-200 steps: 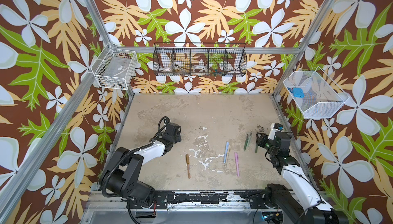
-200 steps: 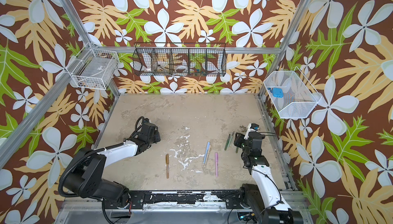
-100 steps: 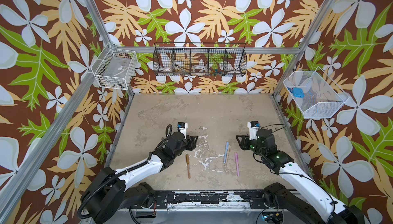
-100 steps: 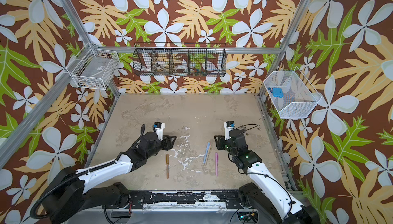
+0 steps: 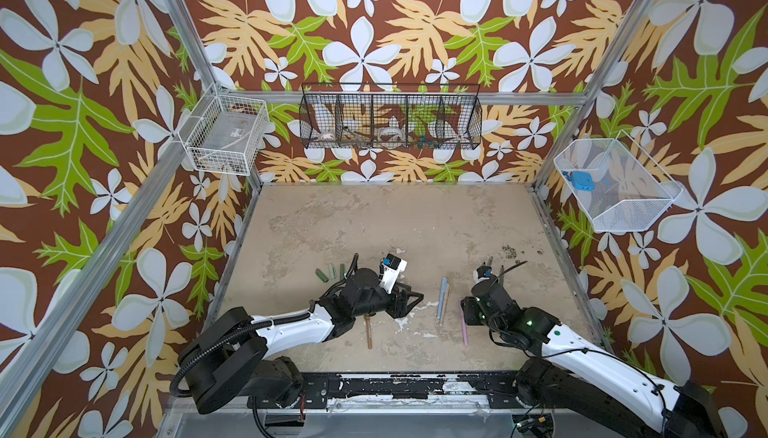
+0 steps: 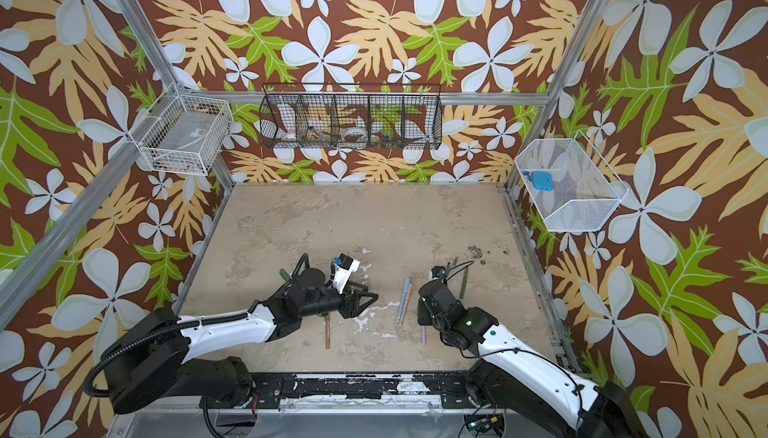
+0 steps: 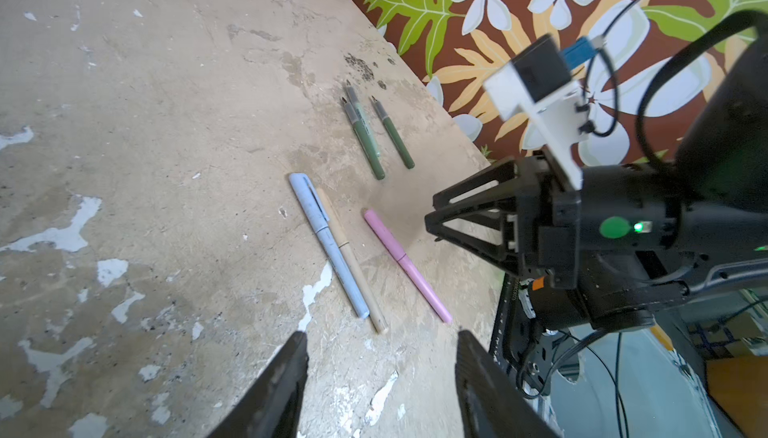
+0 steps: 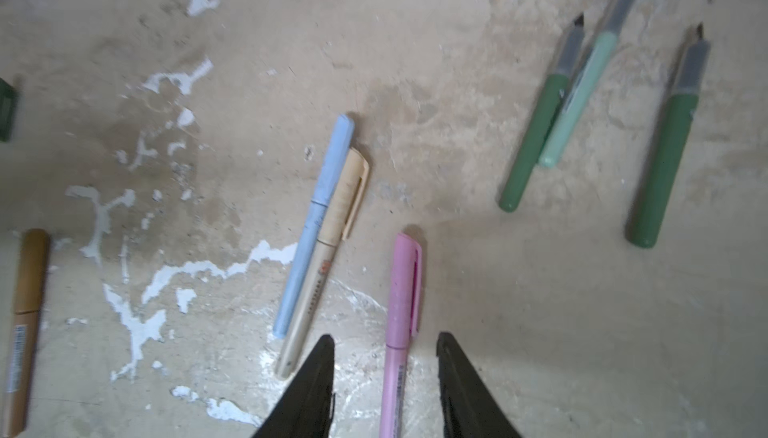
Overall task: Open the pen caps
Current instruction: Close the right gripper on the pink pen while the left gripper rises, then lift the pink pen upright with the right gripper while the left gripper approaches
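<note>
Far left: three loose green caps [image 5: 331, 272], side by side.
Left gripper [image 7: 381, 333]: fingers moderately apart, empty.
Brown pen [image 5: 368, 332]: capped, near side, partly under that arm.
Centre: light blue pen [image 8: 316, 223] and beige pen [image 8: 332, 248], touching, caps at far ends.
Pink pen [image 8: 399, 332]: capped, below the right gripper [image 8: 385, 336], whose fingers are parted and empty.
Right: three uncapped green pen bodies [image 8: 532, 136].
Handling: caps probably light, rigid and smooth. Grip the barrel and the cap mid-length, then pull straight apart.

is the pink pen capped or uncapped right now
Capped. In the right wrist view the pink pen wears its pink cap, clip and all, seated against the body; no dark tip shows.
</note>
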`<state>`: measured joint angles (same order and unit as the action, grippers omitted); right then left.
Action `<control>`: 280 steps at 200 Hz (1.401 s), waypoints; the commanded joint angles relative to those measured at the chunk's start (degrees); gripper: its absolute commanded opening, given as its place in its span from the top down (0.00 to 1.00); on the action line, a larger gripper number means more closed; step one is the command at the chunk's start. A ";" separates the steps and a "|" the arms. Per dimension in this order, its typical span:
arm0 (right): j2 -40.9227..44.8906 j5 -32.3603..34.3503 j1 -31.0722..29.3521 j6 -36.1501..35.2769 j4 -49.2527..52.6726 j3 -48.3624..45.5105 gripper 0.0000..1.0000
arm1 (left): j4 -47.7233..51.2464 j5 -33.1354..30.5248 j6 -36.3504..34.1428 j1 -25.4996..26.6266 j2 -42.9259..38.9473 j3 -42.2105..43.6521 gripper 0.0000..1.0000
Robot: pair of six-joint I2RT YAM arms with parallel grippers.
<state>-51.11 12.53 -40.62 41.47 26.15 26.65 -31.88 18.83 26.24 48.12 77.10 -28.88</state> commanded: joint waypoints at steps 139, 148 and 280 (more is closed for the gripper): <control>-7.93 -3.68 -1.99 2.31 -3.48 -3.61 0.72 | 0.72 3.67 -0.40 0.07 4.50 -2.05 0.42; -8.48 -3.50 -1.98 2.41 -3.72 -3.78 0.74 | 0.81 3.67 -0.40 0.06 4.64 -2.13 0.42; -9.20 1.05 -2.54 -2.22 -1.95 5.46 0.98 | -0.34 -2.81 2.19 -0.23 0.93 -0.84 0.38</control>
<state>-61.43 10.68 -43.16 43.03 24.03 27.46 -30.28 19.29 26.04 48.14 79.90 -30.35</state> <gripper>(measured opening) 0.061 0.609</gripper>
